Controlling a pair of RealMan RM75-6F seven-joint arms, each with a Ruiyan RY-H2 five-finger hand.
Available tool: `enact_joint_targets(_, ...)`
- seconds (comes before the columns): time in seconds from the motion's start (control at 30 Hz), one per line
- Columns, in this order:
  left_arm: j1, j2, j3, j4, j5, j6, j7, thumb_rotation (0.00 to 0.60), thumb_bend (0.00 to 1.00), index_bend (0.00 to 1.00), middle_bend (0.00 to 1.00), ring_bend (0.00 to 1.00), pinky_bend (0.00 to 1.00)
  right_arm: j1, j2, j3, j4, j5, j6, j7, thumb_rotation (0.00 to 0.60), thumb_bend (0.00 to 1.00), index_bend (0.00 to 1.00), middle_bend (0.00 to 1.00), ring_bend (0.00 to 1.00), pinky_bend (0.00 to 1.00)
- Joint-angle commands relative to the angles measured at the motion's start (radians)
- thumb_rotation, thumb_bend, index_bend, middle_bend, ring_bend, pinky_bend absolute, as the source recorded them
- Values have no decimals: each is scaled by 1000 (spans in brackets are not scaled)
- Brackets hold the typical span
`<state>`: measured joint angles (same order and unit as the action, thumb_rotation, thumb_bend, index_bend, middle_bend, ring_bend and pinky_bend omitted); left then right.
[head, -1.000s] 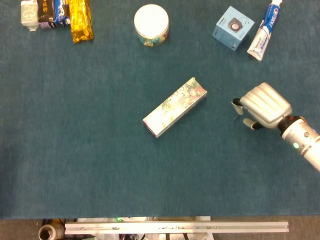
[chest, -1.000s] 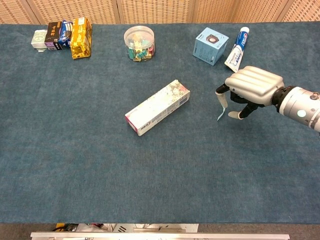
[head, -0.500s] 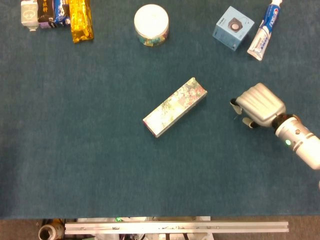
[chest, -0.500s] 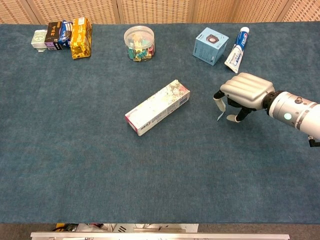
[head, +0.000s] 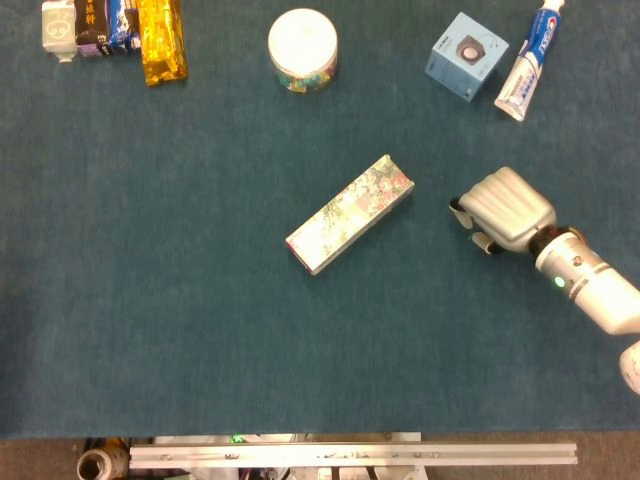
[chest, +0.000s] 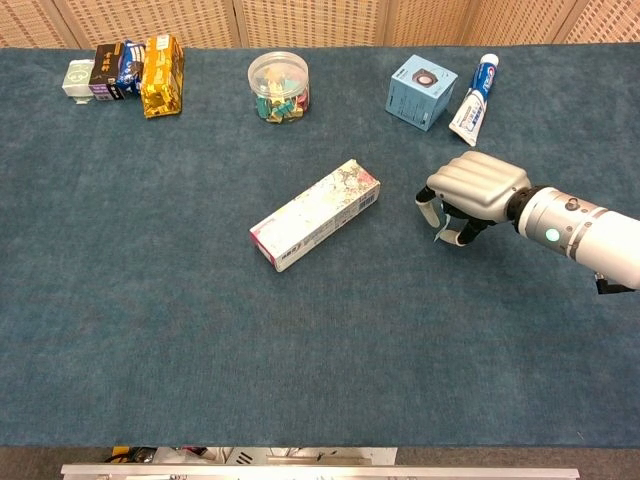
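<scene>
Floral box (head: 349, 214) left of fingers (head: 463, 210)

Blue-carpeted table (chest: 150, 300) bears floral box (chest: 315, 215), jar (chest: 278, 86).

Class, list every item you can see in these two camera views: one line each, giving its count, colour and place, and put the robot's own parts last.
long floral box: 1, pale with flower print, mid-table, lying diagonally
round jar: 1, clear with a white lid and coloured pieces inside, far centre
square box: 1, light blue, far right
toothpaste tube: 1, white, blue and red, just right of the square box
gold packet: 1, gold, far left
small packs: a row, white, dark and blue, left of the gold packet
table cloth: 1, dark teal, covering the table
right hand: 1, silver, fingers curled downward, right of the long floral box, not touching it
left hand: not in view
</scene>
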<state>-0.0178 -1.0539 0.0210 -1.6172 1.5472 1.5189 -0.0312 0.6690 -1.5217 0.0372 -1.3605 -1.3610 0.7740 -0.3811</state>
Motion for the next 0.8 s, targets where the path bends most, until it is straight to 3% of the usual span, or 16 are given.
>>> enact_joint_targets(0.03,1,-2,0,2,0,1,-2,600,212,247,312,312,312,3,-4,-1,3,8,0,-6,600,272,591,1000,1000,1000)
enact_joint_targets(0.8,7,-3,2,14,5,5,-16,600,212,247,312,312,311,12,-11,2,-15,47,32,-3,600,349,657,1000,1000,1000)
